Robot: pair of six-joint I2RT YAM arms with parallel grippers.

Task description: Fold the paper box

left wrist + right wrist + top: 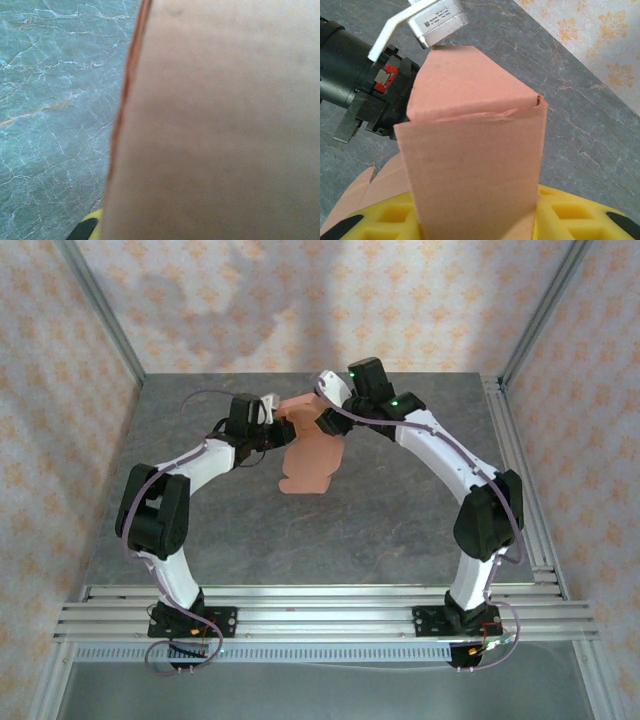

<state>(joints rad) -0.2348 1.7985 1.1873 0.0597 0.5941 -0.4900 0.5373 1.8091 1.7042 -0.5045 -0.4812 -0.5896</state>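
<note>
The box, partly folded, was held above the table. The left gripper was clamped on its left edge. The right gripper grasped its far right part.

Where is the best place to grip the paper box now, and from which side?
Probably the flat unfolded panel of the paper box, at its free side edge, coming from the left: the card is thin there, so jaws close flat across both faces.

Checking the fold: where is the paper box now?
In the top view the paper box is over the far middle of the table, held between the left gripper and the right gripper.
</note>
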